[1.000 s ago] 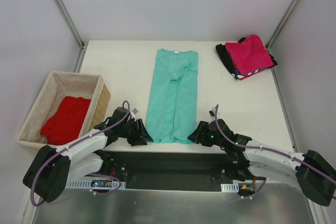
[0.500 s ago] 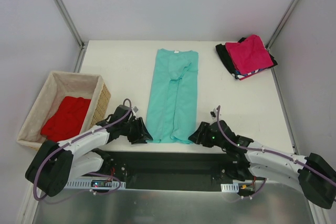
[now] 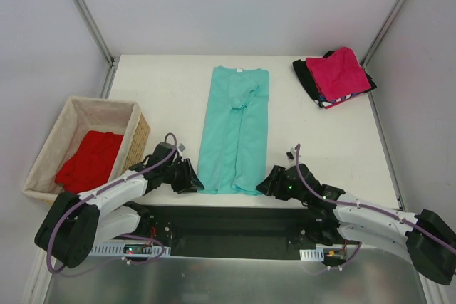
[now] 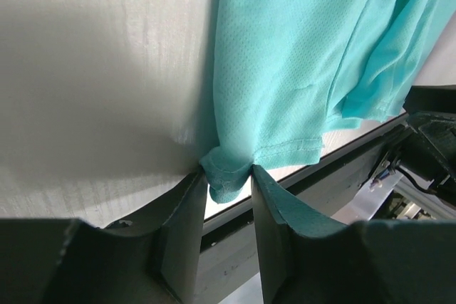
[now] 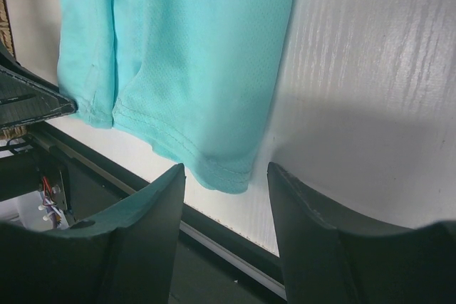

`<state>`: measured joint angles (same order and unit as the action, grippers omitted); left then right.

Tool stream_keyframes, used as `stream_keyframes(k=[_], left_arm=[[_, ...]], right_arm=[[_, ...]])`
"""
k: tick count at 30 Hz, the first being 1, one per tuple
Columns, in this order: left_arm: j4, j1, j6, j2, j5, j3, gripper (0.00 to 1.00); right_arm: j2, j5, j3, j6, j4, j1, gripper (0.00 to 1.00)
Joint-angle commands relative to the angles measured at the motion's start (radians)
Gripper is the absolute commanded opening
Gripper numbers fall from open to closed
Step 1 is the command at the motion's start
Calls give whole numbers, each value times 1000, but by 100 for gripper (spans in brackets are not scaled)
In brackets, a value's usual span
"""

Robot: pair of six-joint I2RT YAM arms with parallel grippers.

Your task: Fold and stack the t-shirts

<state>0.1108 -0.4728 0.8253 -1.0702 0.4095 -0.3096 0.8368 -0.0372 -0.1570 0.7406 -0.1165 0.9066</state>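
A teal-green t-shirt lies folded into a long strip down the middle of the white table, its hem at the near edge. My left gripper is at the hem's left corner. In the left wrist view that gripper pinches the bunched corner of the teal cloth between its fingertips. My right gripper sits at the hem's right corner. In the right wrist view it stands open astride the teal hem, its fingers clear of the cloth.
A stack at the back right has a magenta-pink shirt on top, over a striped one and a black one. A wicker basket at the left holds a red shirt. The table's near edge runs just under both grippers.
My left gripper has narrowed its jaws onto the teal shirt's left hem corner. The right gripper has edged slightly toward the right corner and stayed open.
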Motion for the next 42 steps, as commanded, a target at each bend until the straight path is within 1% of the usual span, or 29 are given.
stream_keyframes(k=[1, 12, 16, 30, 35, 42], left_arm=[[63, 23, -49, 4, -83, 46, 32], [63, 25, -40, 12, -74, 53, 28], [63, 25, -35, 16, -66, 55, 25], [64, 25, -31, 23, -57, 56, 21], [64, 25, -31, 12, -60, 53, 20], [64, 25, -32, 9, -63, 49, 20]], right_arm=[[13, 0, 20, 0, 80, -3, 54], [58, 10, 11, 0, 51, -3, 54], [71, 10, 8, 2, 40, -3, 54], [171, 28, -15, 14, -25, 18, 52], [150, 20, 20, 46, -25, 40, 52], [48, -15, 71, 77, 37, 55, 51]])
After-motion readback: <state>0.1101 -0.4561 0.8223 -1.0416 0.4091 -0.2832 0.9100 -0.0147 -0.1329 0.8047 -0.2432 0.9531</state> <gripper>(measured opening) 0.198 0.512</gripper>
